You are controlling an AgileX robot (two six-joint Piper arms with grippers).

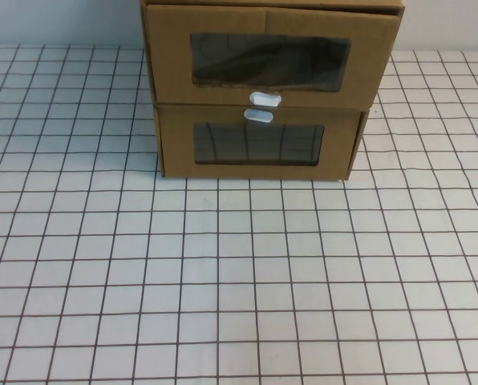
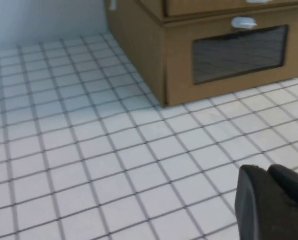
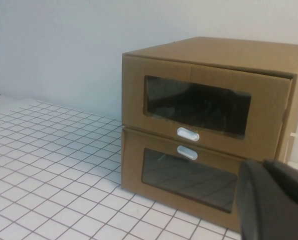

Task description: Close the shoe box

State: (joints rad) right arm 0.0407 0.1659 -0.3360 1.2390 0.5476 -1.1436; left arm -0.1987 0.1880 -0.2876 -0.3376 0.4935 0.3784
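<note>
The shoe box is the upper of two stacked brown cardboard drawer boxes at the far middle of the table. It has a wide clear window and a white pull tab below it. Its drawer front stands out a little from its shell, which also shows in the right wrist view. Neither gripper shows in the high view. My left gripper is shut and empty, well above the table, in front and to the left of the boxes. My right gripper is shut and empty, in front of the boxes.
The lower cardboard drawer box has its white tab above its window and looks pushed in; it also shows in the left wrist view. The table is white with a dark grid. A pale wall stands behind the boxes.
</note>
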